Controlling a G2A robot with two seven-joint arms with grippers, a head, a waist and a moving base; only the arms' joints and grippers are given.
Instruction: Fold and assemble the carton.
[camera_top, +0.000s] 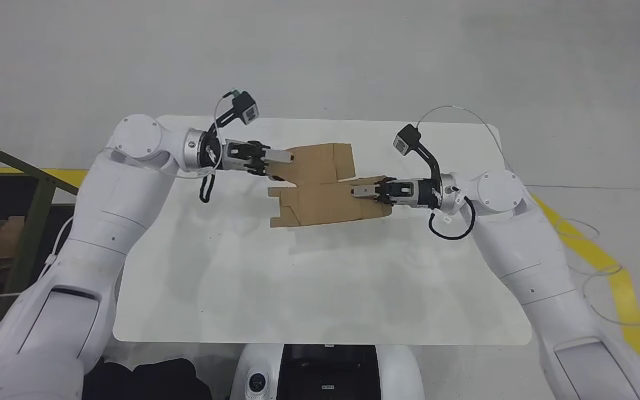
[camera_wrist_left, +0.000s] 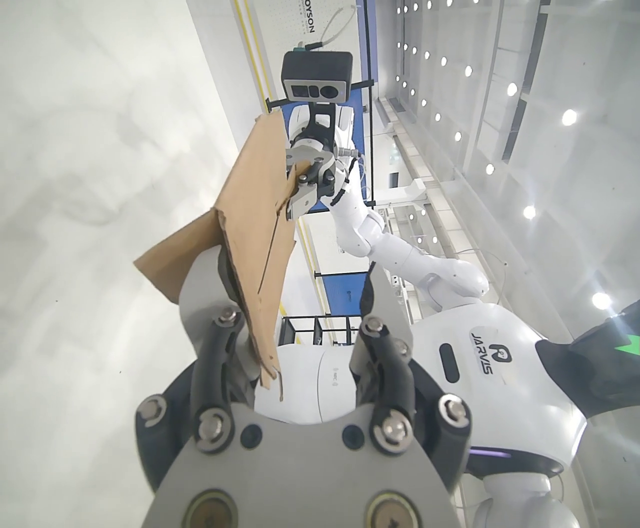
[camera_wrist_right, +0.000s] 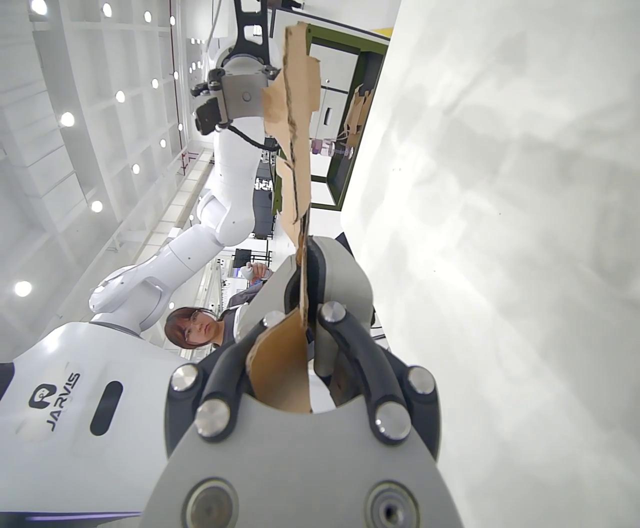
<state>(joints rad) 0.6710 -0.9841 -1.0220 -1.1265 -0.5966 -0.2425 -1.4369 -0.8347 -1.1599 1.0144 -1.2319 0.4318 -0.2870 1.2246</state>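
Observation:
A flat brown carton hangs above the white table, held between both arms. My right gripper is shut on the carton's right-hand flap; in the right wrist view the cardboard is pinched edge-on between the two fingers. My left gripper is at the carton's far left flap. In the left wrist view its jaws stand wide apart, with the cardboard lying against one finger and the other finger well clear. The right gripper shows at the sheet's far end.
The table's bare white top stretches toward me below the carton, with its front edge near my body. Beyond the table's left side stands a green-framed rack with more cardboard on it.

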